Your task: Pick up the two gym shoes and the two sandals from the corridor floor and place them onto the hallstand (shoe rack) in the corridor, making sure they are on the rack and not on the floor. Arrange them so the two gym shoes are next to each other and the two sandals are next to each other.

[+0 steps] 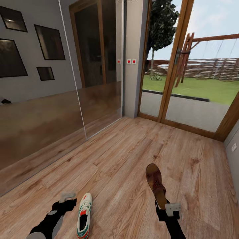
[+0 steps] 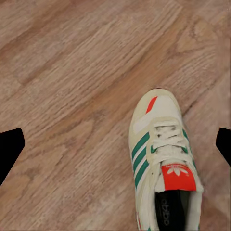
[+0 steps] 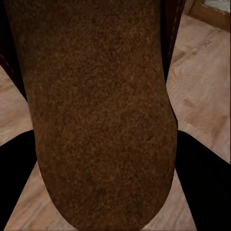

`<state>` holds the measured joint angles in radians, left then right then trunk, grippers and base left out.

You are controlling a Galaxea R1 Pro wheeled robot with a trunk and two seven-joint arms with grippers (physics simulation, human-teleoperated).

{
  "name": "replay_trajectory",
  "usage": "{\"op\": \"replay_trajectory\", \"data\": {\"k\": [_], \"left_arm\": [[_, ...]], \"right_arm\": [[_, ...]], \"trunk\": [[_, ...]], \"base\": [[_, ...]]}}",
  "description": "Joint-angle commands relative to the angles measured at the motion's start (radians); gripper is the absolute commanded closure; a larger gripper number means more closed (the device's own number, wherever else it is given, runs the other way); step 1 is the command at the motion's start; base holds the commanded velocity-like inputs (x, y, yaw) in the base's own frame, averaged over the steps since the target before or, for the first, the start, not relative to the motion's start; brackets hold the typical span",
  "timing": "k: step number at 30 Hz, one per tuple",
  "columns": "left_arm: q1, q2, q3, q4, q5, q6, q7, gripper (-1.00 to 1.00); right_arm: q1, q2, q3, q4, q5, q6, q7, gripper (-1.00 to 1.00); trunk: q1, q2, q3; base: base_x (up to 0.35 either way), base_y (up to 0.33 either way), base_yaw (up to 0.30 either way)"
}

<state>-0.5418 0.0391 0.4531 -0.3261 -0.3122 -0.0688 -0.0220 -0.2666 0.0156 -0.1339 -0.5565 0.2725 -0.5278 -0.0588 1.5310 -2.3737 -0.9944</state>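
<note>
One white gym shoe [image 1: 84,215] with green stripes and a red tongue label lies on the wood-plank corridor floor [image 1: 126,156], toe pointing away from me. My left gripper [image 1: 68,199] hovers just left of it, open; in the left wrist view its black fingertips [image 2: 9,149] stand wide apart, with the gym shoe [image 2: 163,163] between them toward one side. My right gripper [image 1: 169,209] is shut on the heel end of a dark brown sandal [image 1: 155,182], held above the floor. The sandal's brown surface [image 3: 101,106] sits between the fingers [image 3: 207,187]. The hallstand, the second gym shoe and the second sandal are out of view.
A mirrored sliding wardrobe [image 1: 49,99] runs along the left. A wood-framed glass door [image 1: 186,66] to a garden closes the corridor's far end. A grey wall with a socket [image 1: 234,147] bounds the right side.
</note>
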Motion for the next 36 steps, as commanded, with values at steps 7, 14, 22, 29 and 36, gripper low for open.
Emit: {"op": "replay_trajectory", "data": {"k": [7,14,22,29,36], "left_arm": [[-0.052,-0.007,0.008,0.001,-0.006,0.102,0.037,-1.00],[-0.046,0.002,-0.002,-0.006,-0.014,0.112,0.082,-1.00],[-0.045,0.031,-0.005,-0.013,-0.016,0.197,0.090,-1.00],[-0.044,0.031,-0.005,-0.014,-0.012,0.221,0.083,-1.00],[-0.043,0.023,-0.001,-0.012,-0.009,0.222,0.011,-1.00]], "right_arm": [[0.000,0.001,-0.002,-0.343,0.011,0.336,0.001,1.00],[0.000,0.002,0.002,-0.531,0.010,0.536,0.003,1.00],[0.000,0.003,0.005,-0.600,0.002,0.635,0.005,1.00],[0.000,0.005,0.007,-0.602,-0.003,0.645,0.004,1.00],[0.000,0.014,0.009,-0.602,-0.007,0.648,0.003,1.00]], "trunk": [[0.000,0.000,-0.001],[0.000,0.000,-0.001],[0.000,0.000,-0.001],[0.000,0.000,-0.001],[0.000,0.000,-0.001]], "base": [[0.000,0.000,0.000],[0.000,0.000,0.000],[0.000,0.000,0.000],[0.000,0.000,0.000],[0.000,0.000,0.000]]}}
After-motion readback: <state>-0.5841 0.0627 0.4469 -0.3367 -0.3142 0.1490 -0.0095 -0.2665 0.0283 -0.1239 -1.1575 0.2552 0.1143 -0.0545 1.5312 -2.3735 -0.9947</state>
